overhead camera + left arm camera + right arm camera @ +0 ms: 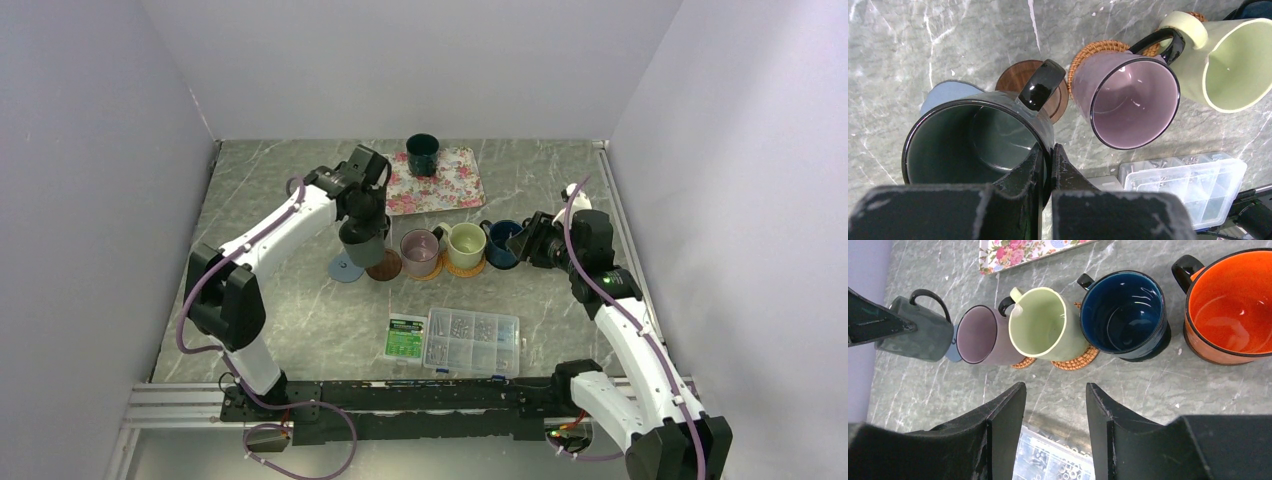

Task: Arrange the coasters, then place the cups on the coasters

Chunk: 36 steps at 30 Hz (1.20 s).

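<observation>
Counting six cups [1040,325], one in left pincer [1047,154], six coasters [346,269].

Tray [458,190] behind cup row [465,243]; box [472,342] before it.

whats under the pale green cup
A woven tan coaster: its edge peeks out from beneath the pale green cup. The cup covers the coaster's middle, so it cannot be seen whether anything else lies there.
</observation>
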### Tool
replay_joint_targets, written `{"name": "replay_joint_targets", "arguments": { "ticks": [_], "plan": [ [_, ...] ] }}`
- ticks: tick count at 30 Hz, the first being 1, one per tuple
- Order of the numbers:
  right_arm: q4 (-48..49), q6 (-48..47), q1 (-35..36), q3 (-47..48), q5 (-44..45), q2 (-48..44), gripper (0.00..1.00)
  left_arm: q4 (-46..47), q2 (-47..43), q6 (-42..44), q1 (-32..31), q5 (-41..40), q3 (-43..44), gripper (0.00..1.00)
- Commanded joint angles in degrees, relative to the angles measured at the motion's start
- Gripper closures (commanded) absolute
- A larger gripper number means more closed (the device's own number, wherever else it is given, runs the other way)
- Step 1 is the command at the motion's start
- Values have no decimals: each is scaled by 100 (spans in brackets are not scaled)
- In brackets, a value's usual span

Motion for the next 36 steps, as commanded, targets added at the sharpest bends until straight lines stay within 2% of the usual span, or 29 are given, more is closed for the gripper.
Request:
{"name": "replay_joint_targets", "arguments": {
  "ticks": [1, 14, 36],
  "plan": [
    [-97, 136, -14, 81, 98, -129, 48, 390, -363, -335, -99, -203, 4, 97],
    [-269, 257, -14, 68, 230, -231, 48, 809, 63, -308, -359, -361, -31, 97],
    [-214, 259, -14, -18, 296, -109, 48, 719, 579, -219, -656, -919, 71, 97]
  ]
}}
